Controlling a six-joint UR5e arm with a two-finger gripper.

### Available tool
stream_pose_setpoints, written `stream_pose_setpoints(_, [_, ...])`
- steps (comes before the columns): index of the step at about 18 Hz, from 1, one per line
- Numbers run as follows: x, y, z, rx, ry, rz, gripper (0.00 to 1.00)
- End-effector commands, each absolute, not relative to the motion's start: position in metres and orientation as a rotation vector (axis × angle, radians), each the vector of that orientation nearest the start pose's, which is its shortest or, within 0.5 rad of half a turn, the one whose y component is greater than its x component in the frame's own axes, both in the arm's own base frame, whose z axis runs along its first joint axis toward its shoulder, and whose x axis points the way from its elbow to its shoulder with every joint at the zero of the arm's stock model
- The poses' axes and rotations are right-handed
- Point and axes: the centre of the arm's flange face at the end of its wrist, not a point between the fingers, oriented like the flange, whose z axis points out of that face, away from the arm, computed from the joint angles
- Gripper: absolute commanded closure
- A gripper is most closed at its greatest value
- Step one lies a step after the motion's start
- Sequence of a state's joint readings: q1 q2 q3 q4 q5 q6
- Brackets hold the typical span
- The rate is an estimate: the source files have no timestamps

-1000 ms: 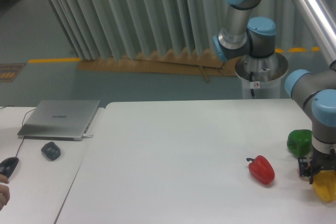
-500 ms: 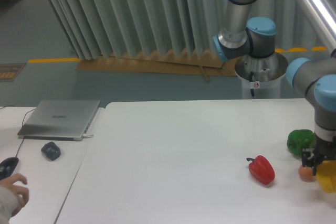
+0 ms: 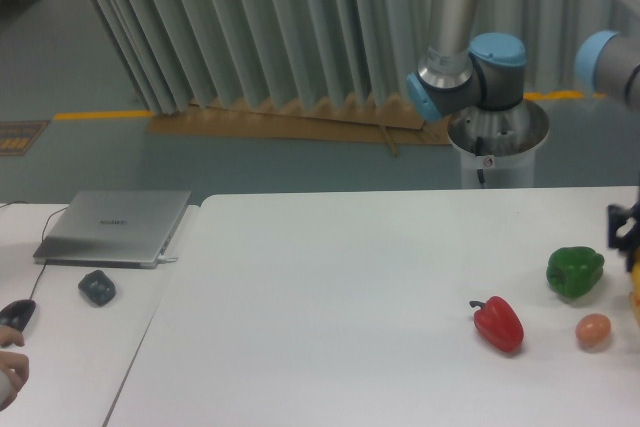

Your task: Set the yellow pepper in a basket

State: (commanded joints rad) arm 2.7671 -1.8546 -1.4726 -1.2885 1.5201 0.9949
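A: Gripper [image 3: 622,231] almost out of frame at the right edge, only a dark part showing; jaws' state impossible to tell. Sliver of yellow pepper [image 3: 636,289] just below it, apparently lifted off the desk [image 3: 330,297].

B: No basket anywhere in view. Risk: weak hold on glossy skin, pepper slipping mid-carry.

A: Likely landing near green pepper [image 3: 575,271] or orange ball [image 3: 593,330], knocking either into red pepper [image 3: 499,323].

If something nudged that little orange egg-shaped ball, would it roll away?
Probably. The small orange egg-shaped ball looks smooth and rounded, with nothing touching it on the flat white table. Its egg shape would likely make it wobble or curve rather than roll straight.
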Motion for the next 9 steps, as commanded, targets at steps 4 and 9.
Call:
stream_pose_setpoints(4, [-0.553, 0.313, 0.386, -3.154, 0.051, 0.113, 0.60])
stream_pose_setpoints(9, [-0.585, 0.270, 0.366, -3.221, 0.320, 0.100, 0.60])
